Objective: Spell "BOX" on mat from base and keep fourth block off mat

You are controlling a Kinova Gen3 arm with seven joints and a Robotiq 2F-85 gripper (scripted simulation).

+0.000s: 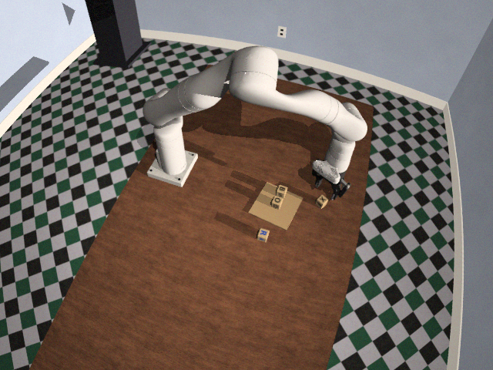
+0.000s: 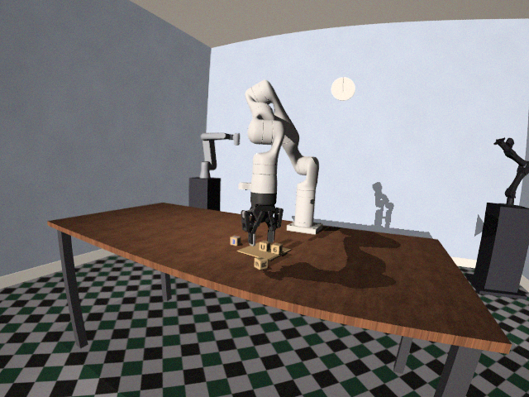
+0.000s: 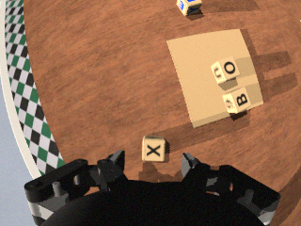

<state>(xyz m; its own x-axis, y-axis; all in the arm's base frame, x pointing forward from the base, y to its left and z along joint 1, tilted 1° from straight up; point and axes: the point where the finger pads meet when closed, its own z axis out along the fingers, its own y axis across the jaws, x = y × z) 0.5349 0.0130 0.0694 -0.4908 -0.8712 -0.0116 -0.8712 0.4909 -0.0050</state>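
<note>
The B block [image 1: 282, 190] [image 2: 276, 248] [image 3: 236, 100] and the O block [image 1: 276, 202] [image 2: 264, 246] [image 3: 226, 72] stand side by side on the tan mat [image 1: 288, 215] [image 2: 247, 251] [image 3: 198, 71], letters up. B is close to the mat's edge. The X block [image 1: 321, 201] [image 2: 260, 263] [image 3: 153, 149] lies on the table off the mat, X up. The R block [image 1: 263, 234] [image 2: 235, 240] [image 3: 189, 6] lies off the mat's other side. My gripper [image 1: 325, 190] [image 2: 261, 242] is open and empty, above the table near X, whose block shows between the fingertips in the wrist view.
The brown table's edge [image 1: 363, 215] runs beyond the X block and the gripper. The robot's base [image 1: 172, 169] [image 2: 304, 227] stands at the table's other side. The arm reaches over the table and casts a broad shadow.
</note>
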